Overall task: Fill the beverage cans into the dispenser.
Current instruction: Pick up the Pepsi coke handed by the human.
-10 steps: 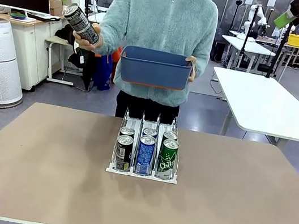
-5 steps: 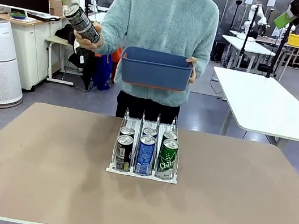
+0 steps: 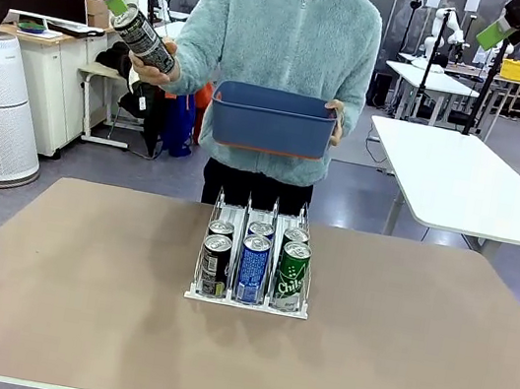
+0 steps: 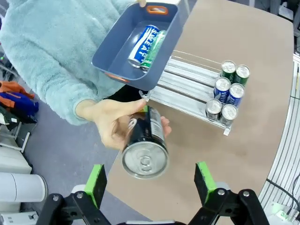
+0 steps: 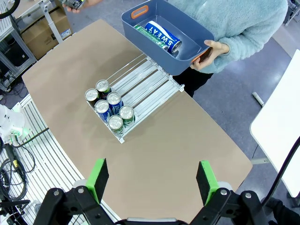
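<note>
We're at the handover: our left gripper, jaws wide open and empty, faces the dark can that a person's hand offers, high beyond the dispenser and to its left. Next we must straddle the can and close. Our right gripper hangs open, high over the dispenser.

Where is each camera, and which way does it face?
Front: robot's side, facing across the table at the person; both arms' jaws high.
Left wrist: on the left arm, looking past open jaws at the person's hand holding a dark can.
Right wrist: on the right arm, looking down past open jaws at the dispenser.
Both wrist views share the blue bin.
</note>
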